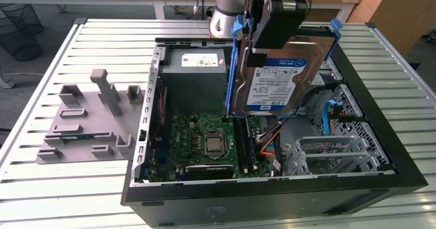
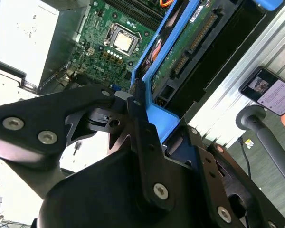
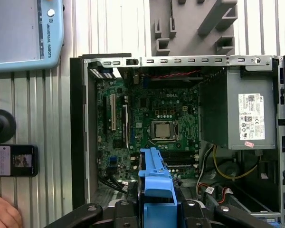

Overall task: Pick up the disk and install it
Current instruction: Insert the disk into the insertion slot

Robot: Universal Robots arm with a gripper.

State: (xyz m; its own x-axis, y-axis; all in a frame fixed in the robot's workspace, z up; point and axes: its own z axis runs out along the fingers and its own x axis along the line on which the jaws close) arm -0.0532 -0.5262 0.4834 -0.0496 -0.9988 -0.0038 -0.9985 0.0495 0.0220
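The gripper (image 1: 267,43) is clamping the disk (image 1: 279,83) by its upper end. In the second wrist view its jaws are closing tightly on the blue carrier frame (image 2: 154,71). The disk is hanging directly below the gripper, standing on edge and slightly tilted, with its label facing the exterior view. It is hovering over the open computer case (image 1: 272,201), just to the exterior view's right of the power supply (image 1: 197,81), with its lower end beside the motherboard (image 1: 204,142).
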